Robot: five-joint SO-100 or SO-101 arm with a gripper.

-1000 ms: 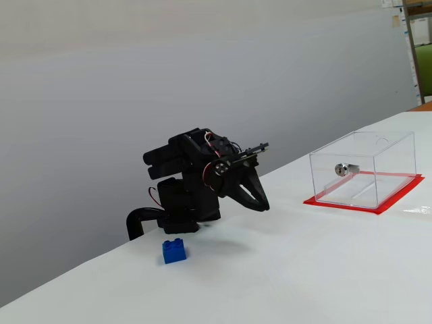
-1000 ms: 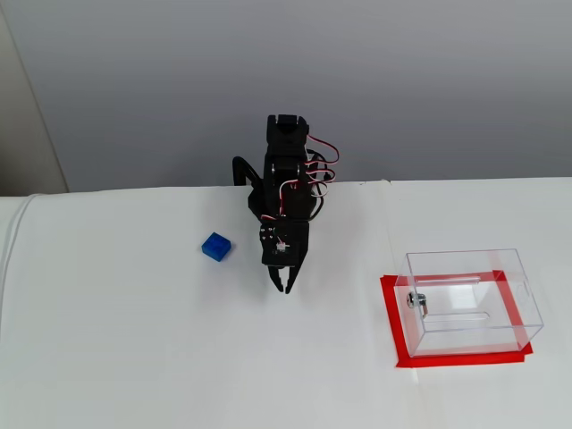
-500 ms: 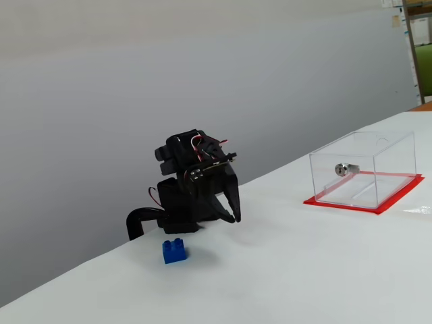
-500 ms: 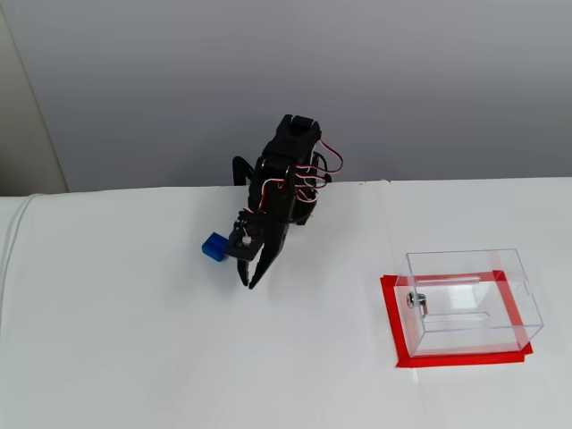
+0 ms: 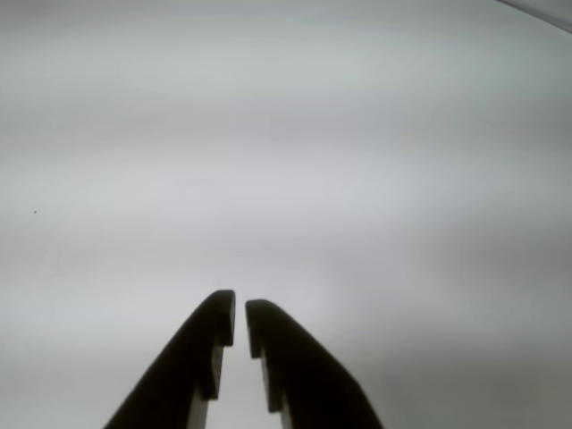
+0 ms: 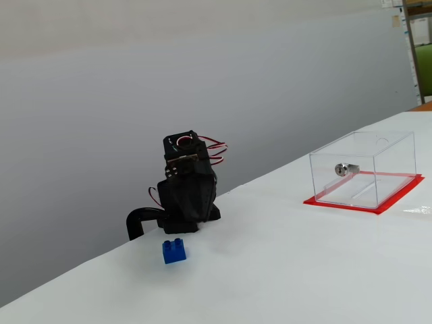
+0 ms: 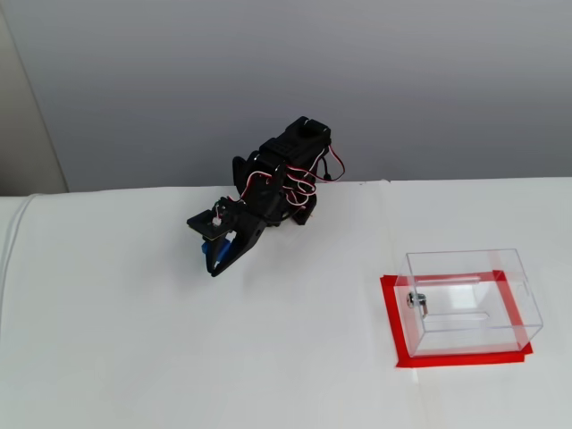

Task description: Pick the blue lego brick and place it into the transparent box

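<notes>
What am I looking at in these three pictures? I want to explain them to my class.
A small black robot arm sits folded on a white table. Two pictures come from cameras standing still, one low at the side, one higher up. The third comes from a camera on the arm's wrist: the dark shapes are its two fingers, nearly closed and holding nothing. On the table lie a blue brick, close by the arm, and further off a clear box on a frame of red tape, with a small metal lock in its wall.
</notes>
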